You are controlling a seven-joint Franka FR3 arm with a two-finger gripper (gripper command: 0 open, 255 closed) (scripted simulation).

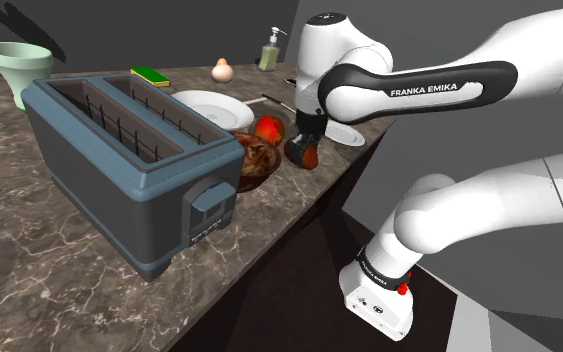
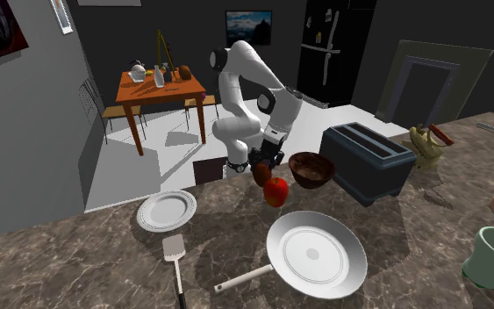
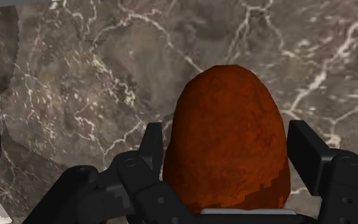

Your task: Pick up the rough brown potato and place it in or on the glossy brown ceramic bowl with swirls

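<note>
The two black fingers (image 3: pixel 306 149) are closed on the potato (image 3: pixel 225 127), one on each long side, and they clasp it near its widest part. The potato is rough, reddish brown and egg-shaped, and its narrow end points away from the hand. I judge that it is firm and rather light, and that its rough skin should not slip easily. A hold across the middle, as here, is the good one. It seems to hang just above the desk (image 1: pixel 59 295), but I cannot be sure of this. In the shoulder view the brown bowl (image 1: pixel 257 165) is near, at nine o'clock from the potato, and a red apple (image 1: pixel 269 128) is at ten o'clock. The desk is dark stone with white veins, hard and smooth. The room has grey walls.
</note>
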